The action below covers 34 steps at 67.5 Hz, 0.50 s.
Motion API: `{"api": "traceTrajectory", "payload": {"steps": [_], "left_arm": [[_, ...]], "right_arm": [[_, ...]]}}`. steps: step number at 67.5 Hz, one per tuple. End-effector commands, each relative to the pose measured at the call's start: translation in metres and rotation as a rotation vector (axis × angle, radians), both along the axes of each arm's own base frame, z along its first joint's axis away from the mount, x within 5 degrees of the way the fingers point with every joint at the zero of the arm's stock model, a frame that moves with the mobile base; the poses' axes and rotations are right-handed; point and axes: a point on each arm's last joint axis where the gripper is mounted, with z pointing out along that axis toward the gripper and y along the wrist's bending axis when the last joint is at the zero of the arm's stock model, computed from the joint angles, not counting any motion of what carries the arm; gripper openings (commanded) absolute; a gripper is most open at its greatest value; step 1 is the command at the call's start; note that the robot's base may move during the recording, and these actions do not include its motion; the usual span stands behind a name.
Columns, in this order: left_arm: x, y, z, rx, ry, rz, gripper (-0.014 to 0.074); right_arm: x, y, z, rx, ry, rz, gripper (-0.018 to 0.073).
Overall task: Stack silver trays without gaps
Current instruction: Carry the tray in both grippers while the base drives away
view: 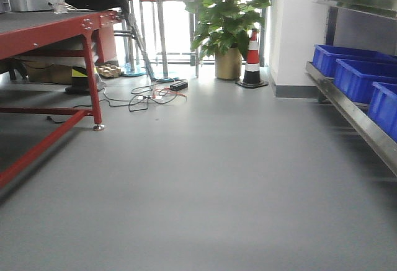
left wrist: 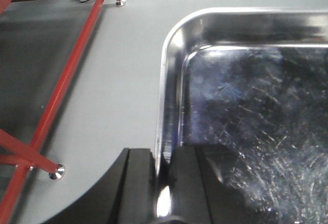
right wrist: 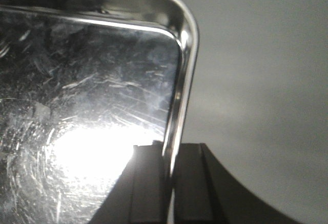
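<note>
A shiny, scratched silver tray fills both wrist views and is held above the grey floor. In the left wrist view my left gripper (left wrist: pixel 163 183) is shut on the left rim of the silver tray (left wrist: pixel 256 106), one finger inside the wall and one outside. In the right wrist view my right gripper (right wrist: pixel 168 183) is shut on the right rim of the silver tray (right wrist: pixel 87 90), with a bright glare on its bottom. No tray and no gripper shows in the front view.
A red-framed table (view: pixel 56 32) stands at the left; its legs and feet (left wrist: pixel 56 171) show below the tray. Steel shelves with blue bins (view: pixel 360 75) run along the right. A potted plant (view: pixel 229 17), a traffic cone (view: pixel 252 60) and loose cables (view: pixel 152 94) lie ahead.
</note>
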Motion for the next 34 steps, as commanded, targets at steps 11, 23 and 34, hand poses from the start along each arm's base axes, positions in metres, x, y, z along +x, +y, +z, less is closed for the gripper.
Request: {"api": "traceTrajectory", "payload": {"steps": [11,23,34], "left_arm": [[0.0007,-0.0292,0.0009,-0.113,-0.040,-0.204,-0.0017],[0.0007,-0.0292,0.0009,-0.113,-0.040,-0.204,-0.0017],[0.0007,-0.0292,0.0009,-0.113,-0.040,-0.204,-0.0017]], "right_arm": [[-0.0076,0.0289,0.0223,0.236,-0.134,0.225,-0.0015],[-0.0080,0.0309,0.0242,0.257,-0.147,0.243,-0.0015],[-0.0080,0.0309,0.0242,0.257,-0.147,0.243,-0.0015]]}}
